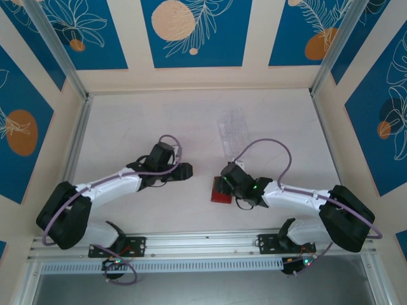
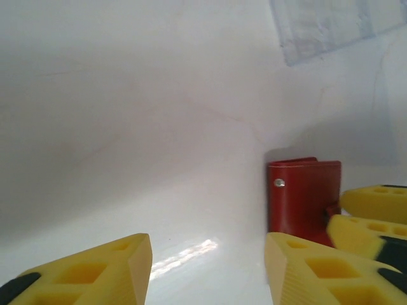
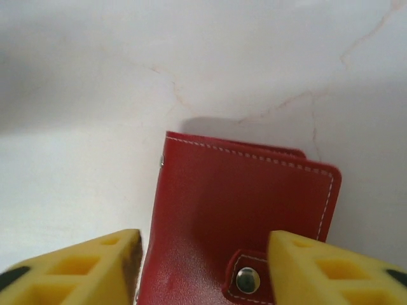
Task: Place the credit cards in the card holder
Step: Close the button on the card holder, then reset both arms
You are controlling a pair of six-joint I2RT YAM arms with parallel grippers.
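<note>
Left gripper [image 2: 208, 254]: yellow fingers parted with nothing between them, low over the white table [image 1: 140, 121], facing the card holder
Card holder [image 3: 241, 190]: small flat red leather-like wallet with pale stitching and a metal snap tab, folded shut, lying flat on the table between the two grippers
Right gripper [image 3: 203, 244]: yellow fingers parted, hanging just over the wallet's far part, clamping nothing
Clear plastic tray [image 1: 232, 130]: transparent, rectangular, on the table behind the wallet, apart from it
</note>
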